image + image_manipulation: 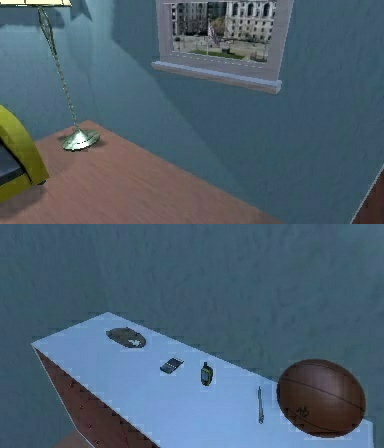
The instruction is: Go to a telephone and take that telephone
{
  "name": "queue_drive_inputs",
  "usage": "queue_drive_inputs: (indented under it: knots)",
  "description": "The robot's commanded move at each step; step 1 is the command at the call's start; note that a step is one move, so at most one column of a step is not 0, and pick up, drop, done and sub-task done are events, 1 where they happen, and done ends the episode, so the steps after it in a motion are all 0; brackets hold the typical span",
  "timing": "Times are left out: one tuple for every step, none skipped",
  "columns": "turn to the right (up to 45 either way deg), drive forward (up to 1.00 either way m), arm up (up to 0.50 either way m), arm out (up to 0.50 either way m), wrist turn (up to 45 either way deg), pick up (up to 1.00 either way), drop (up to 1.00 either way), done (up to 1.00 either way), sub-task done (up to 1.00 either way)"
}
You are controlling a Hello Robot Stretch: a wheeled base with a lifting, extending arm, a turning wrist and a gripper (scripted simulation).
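Brown ball [320,397] sits closest to you on the pale surface [120,374], a thin stick [260,405] just beside it. Farther along lies what looks like the telephone [172,366], a small flat dark slab. Of the tool's state you cannot tell.

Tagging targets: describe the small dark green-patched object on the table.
On the pale tabletop, go left from the big brown ball, past the thin stick. The small dark object is next; only it has a green patch, unlike the flat dark rectangle.
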Motion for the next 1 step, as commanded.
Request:
queue_drive_inputs:
  knots:
    - [0.0,0.0,0.38,0.0,0.0,0.0,0.0,0.0,0.0]
